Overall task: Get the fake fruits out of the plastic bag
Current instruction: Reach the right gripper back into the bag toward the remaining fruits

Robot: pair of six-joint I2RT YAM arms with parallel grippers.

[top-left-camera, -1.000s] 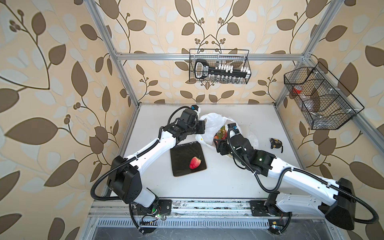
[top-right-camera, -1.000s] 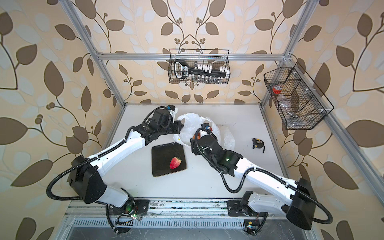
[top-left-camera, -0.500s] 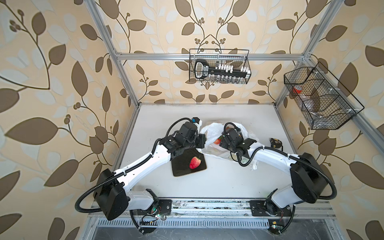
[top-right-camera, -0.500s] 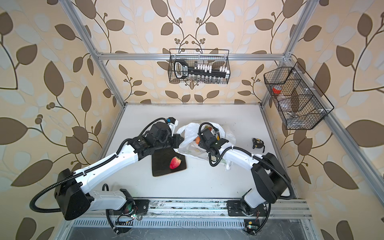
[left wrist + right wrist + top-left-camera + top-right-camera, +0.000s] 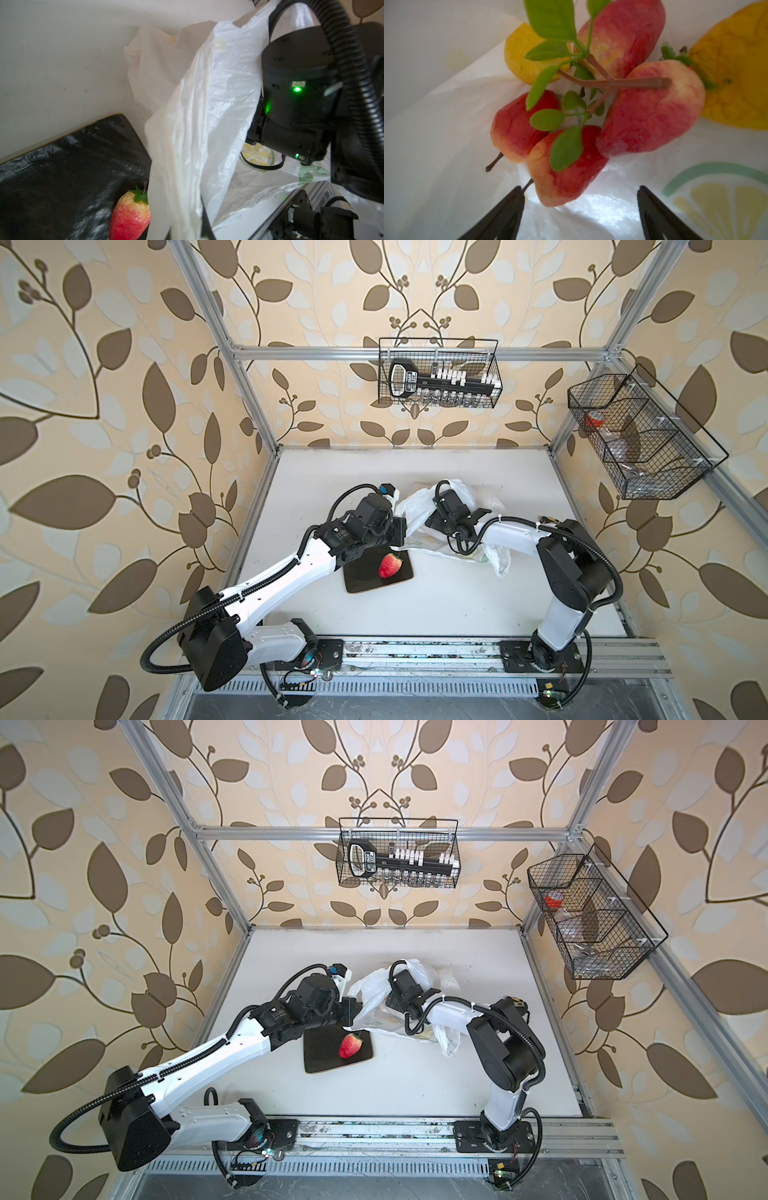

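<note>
Black plate [image 5: 365, 580] flat on white table [image 5: 457, 614]. 2 wire baskets on walls: back basket [image 5: 384, 364], side basket [image 5: 681, 472].

Red fruit [image 5: 390, 565] lies on black plate [image 5: 362, 580]; bag [image 5: 415, 506] behind.

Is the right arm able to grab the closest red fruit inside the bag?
Probably yes. The right gripper is open inside the plastic bag, and the nearest red fruit lies just ahead of it with nothing between.

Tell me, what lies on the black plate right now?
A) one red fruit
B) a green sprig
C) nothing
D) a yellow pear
A: a single red fruit lies on the black plate; the other fruits are inside the plastic bag.
</note>
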